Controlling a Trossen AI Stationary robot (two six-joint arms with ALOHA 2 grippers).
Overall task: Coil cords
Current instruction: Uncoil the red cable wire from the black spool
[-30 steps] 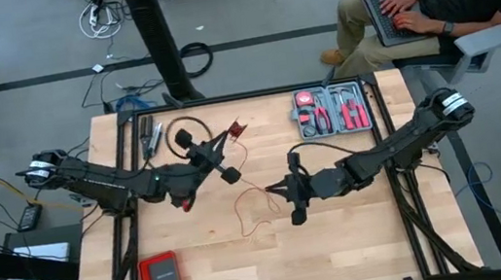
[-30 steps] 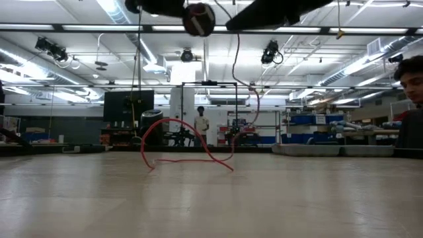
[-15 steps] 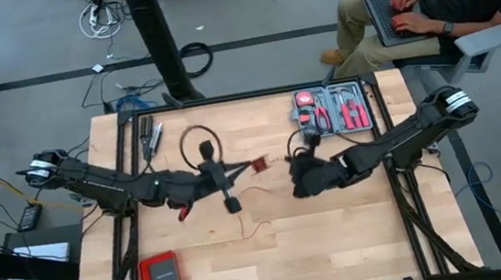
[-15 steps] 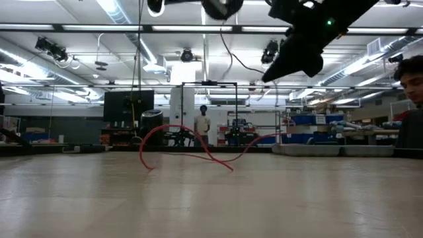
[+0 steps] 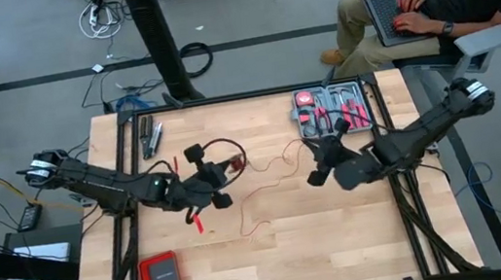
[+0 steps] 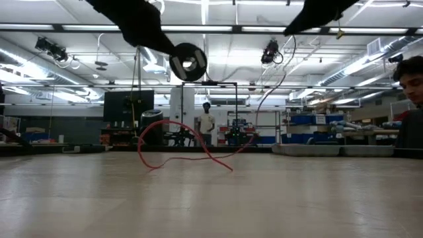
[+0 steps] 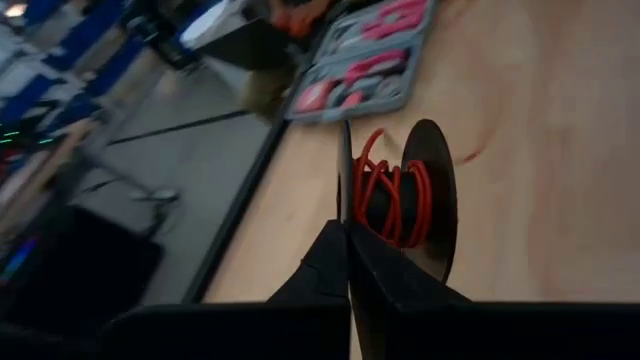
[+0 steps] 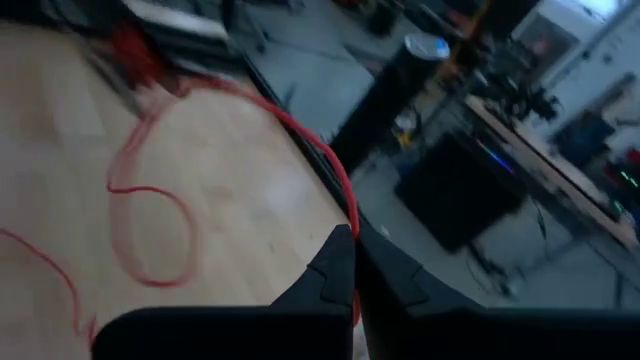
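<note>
Table: you have a light wooden table (image 5: 343, 235) with a dark frame.
Cord: your thin red cord (image 5: 257, 198) trails loose across the middle.
Tray: your grey tool tray (image 5: 332, 111) sits at the far right.
Box: your flat red box (image 5: 160, 273) lies near-left.

**No legible text in any view**

No word, label, brand, number or sign can be read anywhere in these views. The flat red box (image 5: 160, 273) on the table shows a plain dark top with no lettering to make out. The grey tool tray (image 5: 331, 110) shows only pink and black tool shapes, with any markings too small to tell. In the low view, the shelves and screens in the room behind are too far off to read. The person's laptop (image 5: 388, 15) shows nothing legible.
</note>
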